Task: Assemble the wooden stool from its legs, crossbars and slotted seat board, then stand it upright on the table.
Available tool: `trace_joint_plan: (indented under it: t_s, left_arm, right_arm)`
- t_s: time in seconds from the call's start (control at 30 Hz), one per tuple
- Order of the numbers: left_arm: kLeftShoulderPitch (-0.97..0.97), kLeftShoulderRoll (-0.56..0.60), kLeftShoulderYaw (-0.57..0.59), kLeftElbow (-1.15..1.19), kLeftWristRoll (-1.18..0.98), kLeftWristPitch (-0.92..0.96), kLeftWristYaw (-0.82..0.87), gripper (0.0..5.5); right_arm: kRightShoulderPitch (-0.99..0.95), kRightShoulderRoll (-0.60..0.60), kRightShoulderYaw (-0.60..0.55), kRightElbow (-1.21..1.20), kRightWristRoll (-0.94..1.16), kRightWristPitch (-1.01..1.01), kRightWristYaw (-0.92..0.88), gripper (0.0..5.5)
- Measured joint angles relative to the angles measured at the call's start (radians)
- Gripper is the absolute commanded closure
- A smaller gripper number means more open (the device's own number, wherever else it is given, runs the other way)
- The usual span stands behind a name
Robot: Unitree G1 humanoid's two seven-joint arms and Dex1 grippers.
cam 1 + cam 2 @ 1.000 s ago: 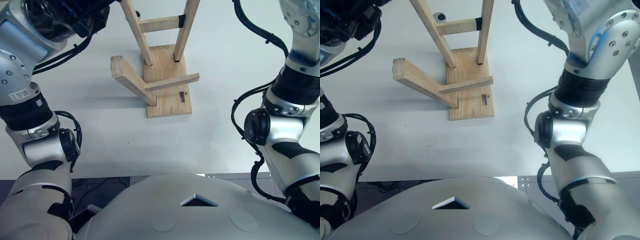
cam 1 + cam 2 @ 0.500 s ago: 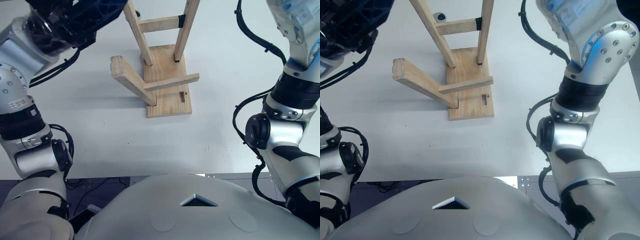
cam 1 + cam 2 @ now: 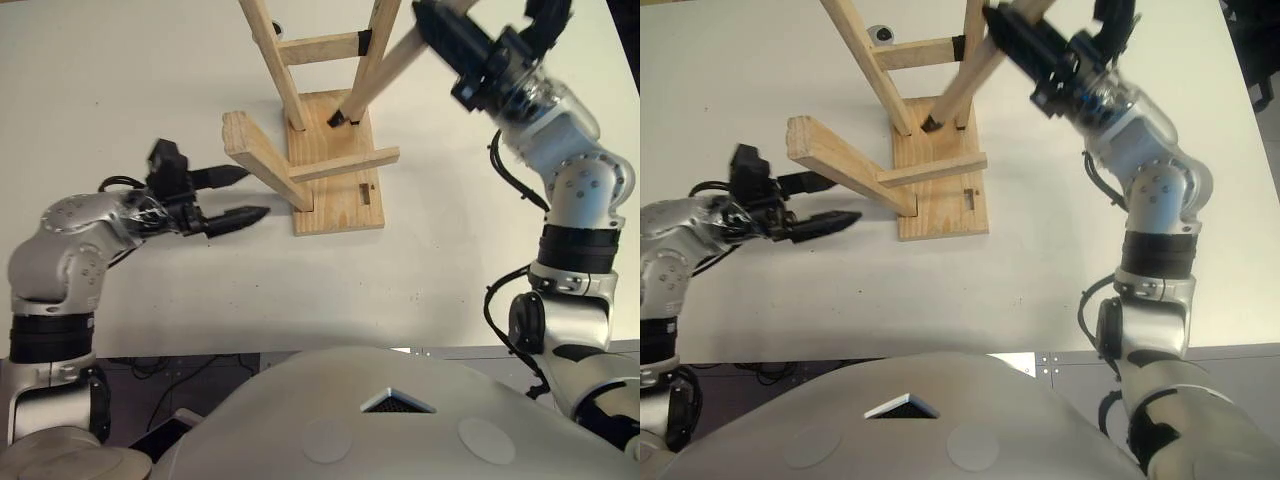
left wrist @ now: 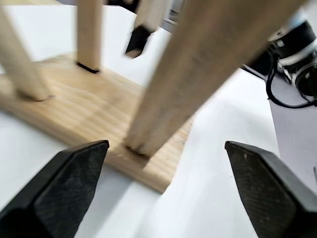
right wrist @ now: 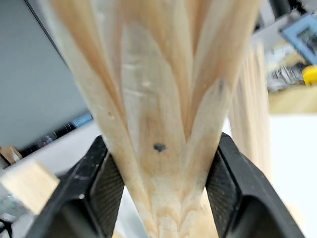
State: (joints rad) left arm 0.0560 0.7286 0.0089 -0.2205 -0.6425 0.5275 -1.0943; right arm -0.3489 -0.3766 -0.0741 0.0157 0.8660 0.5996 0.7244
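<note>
— What has changed over the last second?

— Both arms have come down into the work. The right claw (image 3: 440, 38) has swung in from the far right, clamped on a loose leg (image 3: 400, 58). The left claw (image 3: 257, 191) has dropped low over the tabletop (image 3: 450, 250), its fingers spread wide and holding nothing.

— And the stool?

— It lies mid-tabletop, seat board (image 3: 335, 205) flat with the slots facing up. Two legs stand in the far slots, joined by a crossbar (image 3: 318, 47). A third, the leaning leg (image 3: 262, 160), tips away to the left from the near-left slot.

— How is the loose leg lying?

— Slanted. Its long axis runs from the claw, high on the right, down-left to a dark-tipped end by the far-right leg's foot. It seems just above the board.

— So what does that mean?

— I think fitting the fourth leg is beginning, though the empty slot (image 3: 365, 193) sits nearer, on the right. The left claw points toward the leaning leg without touching it, probably to steady it.
</note>
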Motion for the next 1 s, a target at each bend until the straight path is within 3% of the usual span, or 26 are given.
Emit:
trace_joint_plan:
  t_s: [0.3,0.53,0.7,0.87,1.0]
  left_arm:
    - [-0.126,-0.148,-0.051,0.020,0.073,-0.113,0.072,1.18]
    - [-0.116,-0.157,-0.045,-0.011,0.032,-0.117,0.037,2.34]
    - [-0.114,-0.133,-0.031,-0.004,0.034,-0.121,0.011,2.99]
    - [-0.127,-0.117,-0.031,0.002,0.049,-0.140,-0.010,3.11]
    - [-0.130,-0.116,-0.032,0.005,0.054,-0.141,-0.014,3.13]
  right_arm:
    - [0.090,-0.072,0.036,-0.013,-0.112,-0.018,0.166,3.43]
    - [0.130,-0.082,0.058,-0.028,-0.181,-0.086,0.225,3.46]
    - [0.135,-0.191,0.070,-0.064,-0.204,-0.114,0.325,3.46]
    - [0.127,-0.236,0.090,-0.068,-0.225,-0.119,0.398,3.47]
    - [0.089,-0.270,0.159,-0.045,-0.293,-0.249,0.489,3.47]
